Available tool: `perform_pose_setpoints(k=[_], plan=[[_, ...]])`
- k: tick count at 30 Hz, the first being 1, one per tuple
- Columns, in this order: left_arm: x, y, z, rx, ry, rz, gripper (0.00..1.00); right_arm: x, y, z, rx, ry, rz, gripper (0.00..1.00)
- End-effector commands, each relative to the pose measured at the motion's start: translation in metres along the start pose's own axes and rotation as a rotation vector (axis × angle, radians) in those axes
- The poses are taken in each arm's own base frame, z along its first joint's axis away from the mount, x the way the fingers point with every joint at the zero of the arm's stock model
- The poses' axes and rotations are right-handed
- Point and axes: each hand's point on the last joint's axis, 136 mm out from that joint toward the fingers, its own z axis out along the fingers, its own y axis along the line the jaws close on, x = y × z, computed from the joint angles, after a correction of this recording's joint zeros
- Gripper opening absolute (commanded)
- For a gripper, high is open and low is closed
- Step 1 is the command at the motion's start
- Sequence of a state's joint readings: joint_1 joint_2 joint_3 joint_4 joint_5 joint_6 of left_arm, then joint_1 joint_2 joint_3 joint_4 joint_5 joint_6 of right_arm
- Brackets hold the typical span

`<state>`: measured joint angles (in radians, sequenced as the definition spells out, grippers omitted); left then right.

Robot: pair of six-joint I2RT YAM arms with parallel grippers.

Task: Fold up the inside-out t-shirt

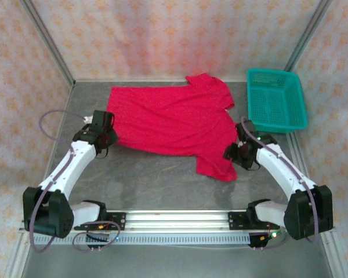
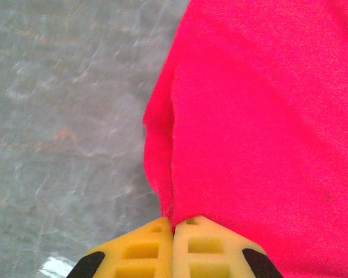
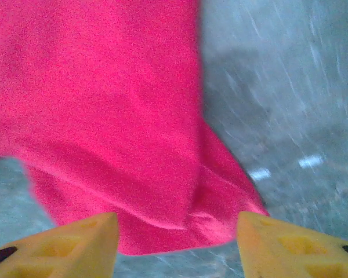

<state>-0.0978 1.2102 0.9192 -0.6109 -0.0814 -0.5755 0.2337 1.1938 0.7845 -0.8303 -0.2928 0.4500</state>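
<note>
Fig.: Inside-out t-shirt (image 1: pixel 174 121) flat on table (image 1: pixel 156 179), one gripper at each lower side.

The t-shirt lies spread across the table centre and extends toward 12 o'clock. One sleeve points to 1 o'clock, and a lower flap hangs toward 5 o'clock. The teal basket (image 1: pixel 271 72) stands at 2 o'clock, just beside the sleeve. The left gripper (image 1: pixel 109 134) sits at the shirt's 8 o'clock corner. In the left wrist view its yellow fingers (image 2: pixel 145 249) are pressed together, pinching the cloth edge at their tips. The right gripper (image 1: pixel 232 153) sits at the shirt's 4 o'clock edge. In the right wrist view its fingers (image 3: pixel 75 243) are spread wide, and a red fold lies on the table ahead of the gap between them.
</note>
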Motion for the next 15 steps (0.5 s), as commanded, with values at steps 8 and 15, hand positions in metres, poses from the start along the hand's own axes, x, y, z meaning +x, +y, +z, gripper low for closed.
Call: perform_pose_setpoints(k=[8,15], plan=[[0.01,0.004,0.002,0.08,0.11,-0.09,0.0,0.022,-0.027,0.037,0.088,0.021,0.061,0.44],[0.007,0.007,0.0,0.088,0.105,-0.1,0.0,0.026,-0.025,0.063,0.081,0.054,0.075,0.46]])
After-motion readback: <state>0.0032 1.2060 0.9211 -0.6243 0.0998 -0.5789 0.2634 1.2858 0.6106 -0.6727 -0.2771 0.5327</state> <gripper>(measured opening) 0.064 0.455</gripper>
